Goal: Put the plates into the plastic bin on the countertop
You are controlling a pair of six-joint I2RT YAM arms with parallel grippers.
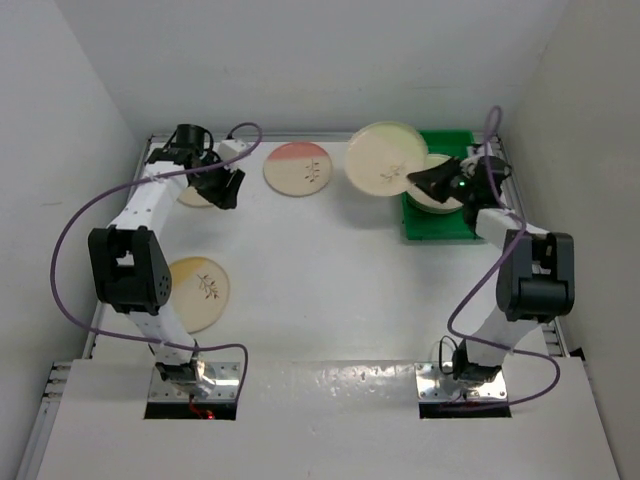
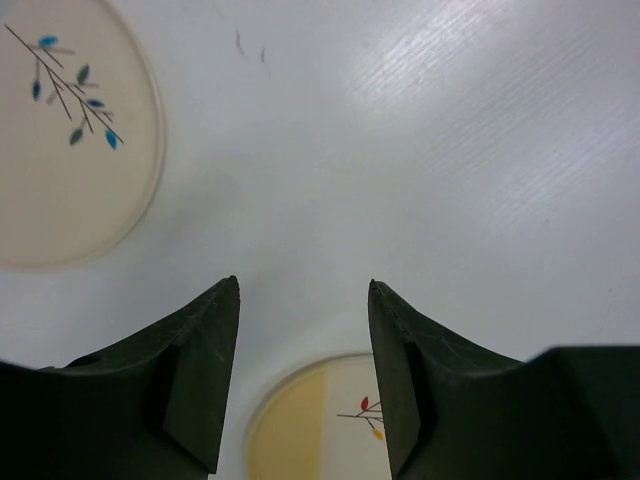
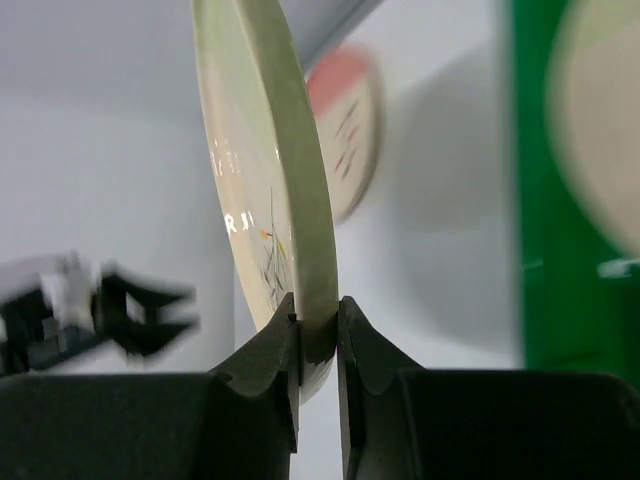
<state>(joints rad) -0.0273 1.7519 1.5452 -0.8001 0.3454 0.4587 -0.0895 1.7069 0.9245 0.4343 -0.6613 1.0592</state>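
My right gripper (image 1: 420, 182) is shut on the rim of a large cream plate with a green segment (image 1: 385, 155), held tilted just left of the green plastic bin (image 1: 440, 228). In the right wrist view the fingers (image 3: 318, 305) pinch this plate (image 3: 290, 150) edge-on. Another plate (image 1: 440, 195) lies in the bin. My left gripper (image 1: 228, 188) is open at the far left, above a partly hidden plate (image 1: 193, 197). In the left wrist view the open gripper (image 2: 303, 283) frames a yellow plate (image 2: 315, 425); a blue-sprig plate (image 2: 70, 140) lies at upper left.
A pink-segment plate (image 1: 298, 168) lies at the back middle of the white countertop (image 1: 330, 280) and shows blurred in the right wrist view (image 3: 350, 130). A yellow-segment plate (image 1: 198, 292) lies at the left front. White walls enclose the countertop on three sides.
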